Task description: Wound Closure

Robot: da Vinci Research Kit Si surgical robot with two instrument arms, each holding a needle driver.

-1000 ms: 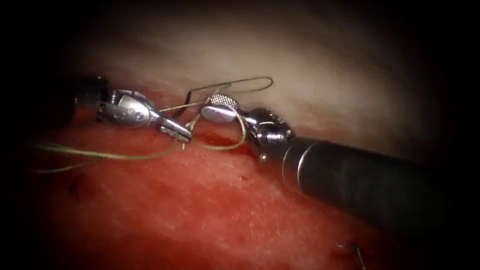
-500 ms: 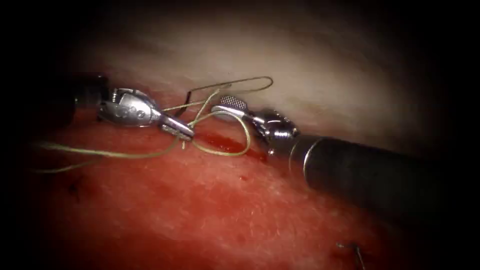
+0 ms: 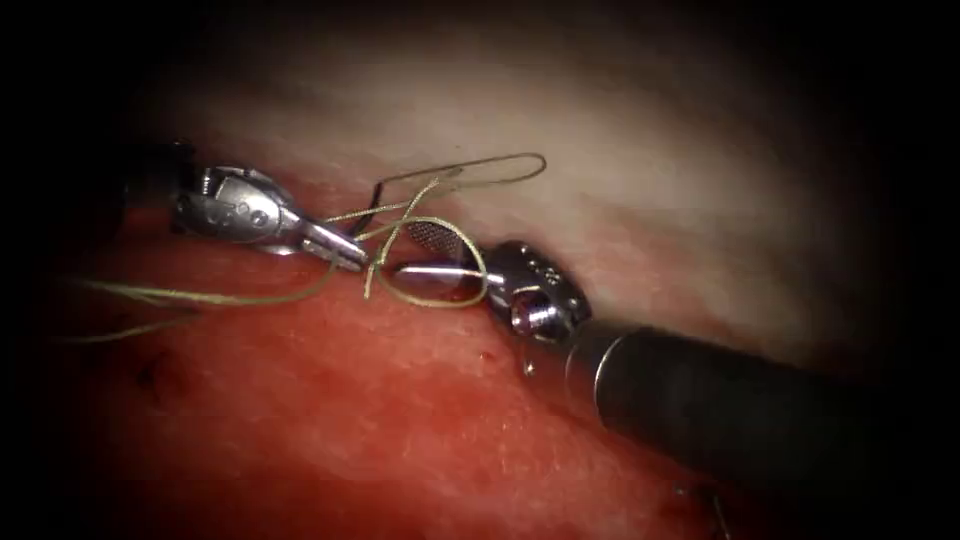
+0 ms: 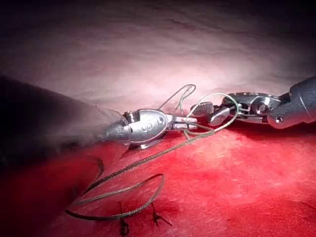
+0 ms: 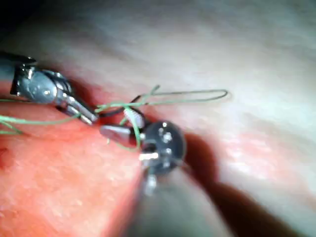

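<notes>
L claw [image 3: 340, 250] closed on thread [image 3: 440, 300] just left of the cut [image 3: 440, 285]. R claw [image 3: 425, 255] wide open, holding nothing, a thread loop lying round its jaws. Needle [image 3: 470, 170] is the small dark curve at the cut's edge, by the L claw tip; can't tell if it's in the tissue.

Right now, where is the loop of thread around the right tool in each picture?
Endoscope view: the thread loop hangs around the right gripper, just right of the left gripper.
Left wrist view: the thread loop circles the right gripper.
Right wrist view: the thread loop wraps the right gripper.
Shared landmark: the long narrow thread bend lying on the pale tissue.
</notes>
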